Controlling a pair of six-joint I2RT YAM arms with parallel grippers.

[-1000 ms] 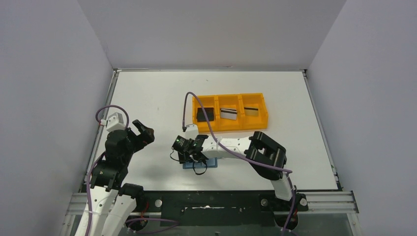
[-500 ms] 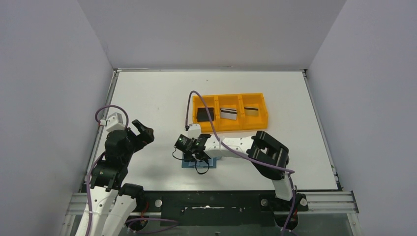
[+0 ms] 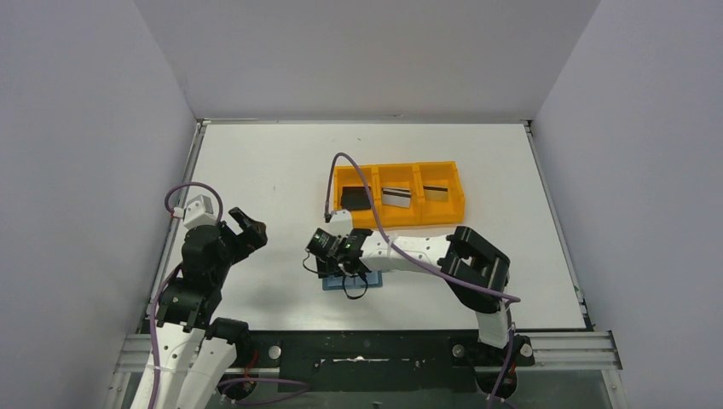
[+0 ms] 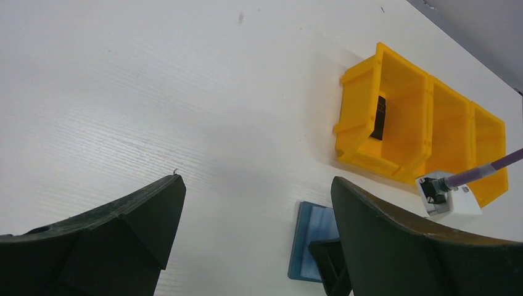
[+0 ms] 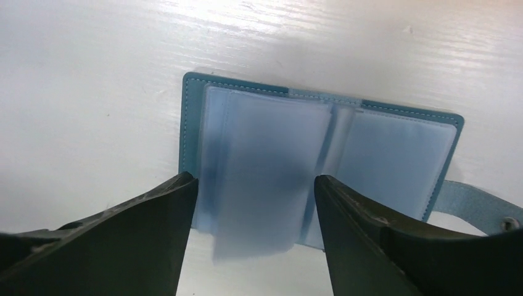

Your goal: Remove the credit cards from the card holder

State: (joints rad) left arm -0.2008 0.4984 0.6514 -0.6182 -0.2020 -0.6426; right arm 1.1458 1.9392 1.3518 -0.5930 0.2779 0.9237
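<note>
While the left hand (image 4: 256, 184) hangs wide and empty, the right hand (image 5: 254, 180) hovers with jaws apart directly above the open card holder (image 5: 395, 148) on the desk (image 5: 92, 74), its long axis running finger to finger, snap tab (image 5: 475, 206) poking out past one finger.

The left hand (image 4: 257, 182) hangs above the white tabletop (image 4: 154, 92), its two dark fingers (image 4: 123, 234) spread wide with nothing between them. Up to the right stands an orange tray (image 4: 358, 123) with a black card (image 4: 378, 117) upright in its nearest compartment. The blue card holder (image 4: 308, 240) lies near the bottom edge, partly hidden behind one finger. Beside it is a white block (image 4: 447, 197) with a purple cable (image 4: 487, 169).
</note>
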